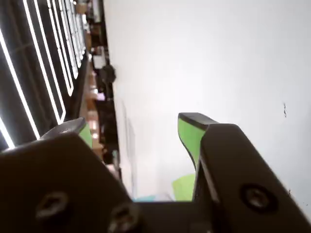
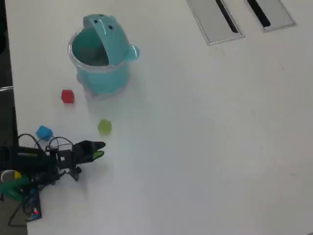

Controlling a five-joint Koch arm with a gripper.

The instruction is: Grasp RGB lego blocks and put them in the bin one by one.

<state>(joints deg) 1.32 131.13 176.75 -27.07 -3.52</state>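
One white counter [image 2: 205, 147] carries everything, and it is the largest thing in the overhead view. Two grey slotted panels [image 2: 215, 20] lie flush in it near the top edge of that view, well apart from the fingers, up and to the right of them. One bin [image 2: 100, 73] stands upright, a round teal pot with its flip lid [image 2: 100, 27] raised and its mouth open; in the overhead view it sits above the fingers and slightly right, clearly apart from them.

One arm [image 2: 34, 164] lies low at the lower left of the overhead view, with loose wires around it, and its fingers [image 2: 98, 150] point right. In the wrist view the fingers [image 1: 136, 128] are spread, with a clear gap of bare counter between the two green-lined tips. Nothing is between them and they touch nothing.

Three lego blocks lie on the counter, one of each colour, all outside the bin. The yellow-green block [image 2: 104, 127] is nearest, just above the fingertips in the overhead view, not touching. The blue block [image 2: 44, 132] lies to the left of the fingers, close beside the arm's body. The red block [image 2: 67, 96] lies farther up and left of the fingers, just left of the bin's base.
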